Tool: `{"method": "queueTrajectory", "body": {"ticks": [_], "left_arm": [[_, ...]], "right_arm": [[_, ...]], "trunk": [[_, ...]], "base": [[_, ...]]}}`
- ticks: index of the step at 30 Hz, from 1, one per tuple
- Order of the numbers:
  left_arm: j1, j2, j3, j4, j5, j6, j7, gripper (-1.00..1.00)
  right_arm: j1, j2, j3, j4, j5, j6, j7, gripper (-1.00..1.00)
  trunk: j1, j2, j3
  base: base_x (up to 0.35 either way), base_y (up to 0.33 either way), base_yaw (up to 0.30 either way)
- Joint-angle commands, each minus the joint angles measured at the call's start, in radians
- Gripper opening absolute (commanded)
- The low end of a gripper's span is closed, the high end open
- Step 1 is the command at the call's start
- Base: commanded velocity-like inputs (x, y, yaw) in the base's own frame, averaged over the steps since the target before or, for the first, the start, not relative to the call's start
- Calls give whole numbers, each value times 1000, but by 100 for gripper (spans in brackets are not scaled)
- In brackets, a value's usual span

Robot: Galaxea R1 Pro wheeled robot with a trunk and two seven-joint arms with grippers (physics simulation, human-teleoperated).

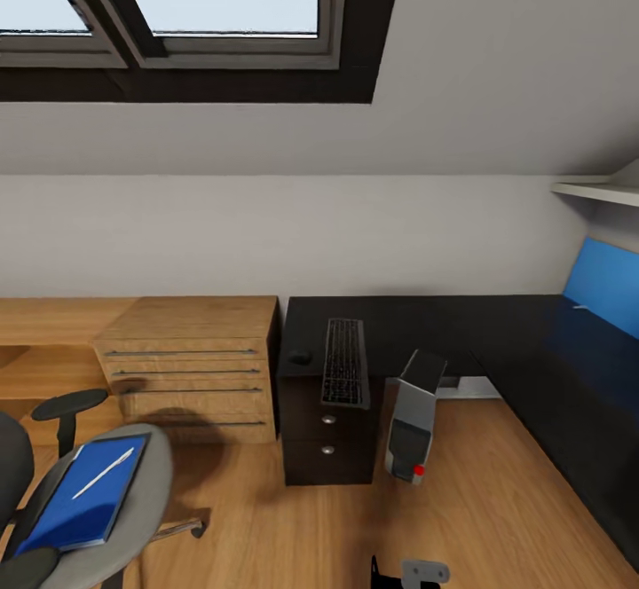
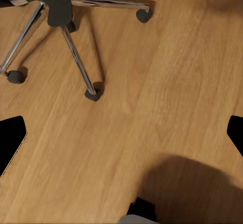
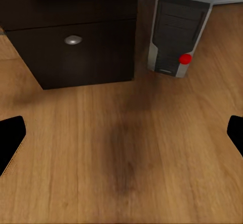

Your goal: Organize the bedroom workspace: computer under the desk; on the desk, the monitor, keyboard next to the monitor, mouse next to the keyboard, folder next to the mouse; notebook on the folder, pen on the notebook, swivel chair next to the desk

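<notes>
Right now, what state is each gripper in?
Left gripper: open, holding nothing, over bare floor.
Right gripper: open, holding nothing, facing the computer.

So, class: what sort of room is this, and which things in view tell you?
Most likely a home office corner in an attic room. The clues: a black L-shaped desk carrying a keyboard, a computer tower on the floor beside it, a swivel chair, and a skylight set in a sloping ceiling.
</notes>
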Motion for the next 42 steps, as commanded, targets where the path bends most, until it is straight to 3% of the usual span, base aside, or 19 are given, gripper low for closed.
{"method": "queueTrajectory", "body": {"ticks": [1,23,31,35,42], "left_arm": [[-1,1,-9,0,10,-5,7,100],[-1,-6,-14,-5,7,-10,6,100],[-1,-46,-29,-9,5,-50,7,100],[-1,-51,-31,-9,5,-66,7,100],[-1,-53,-32,-8,5,-72,5,100]], "right_arm": [[-1,1,9,1,-7,-3,-6,100],[-1,-3,8,0,-1,-3,-5,100],[-1,-4,7,0,0,-3,-4,100],[-1,-4,8,1,0,-3,-5,100],[-1,-4,7,1,0,-3,-5,100]], "trunk": [[0,-1,-1],[0,-1,-1],[0,-1,-1],[0,-1,-1],[27,-50,-23]], "base": [[8,86,0],[-29,77,0],[-1,2,0],[0,0,0],[0,0,0]]}}
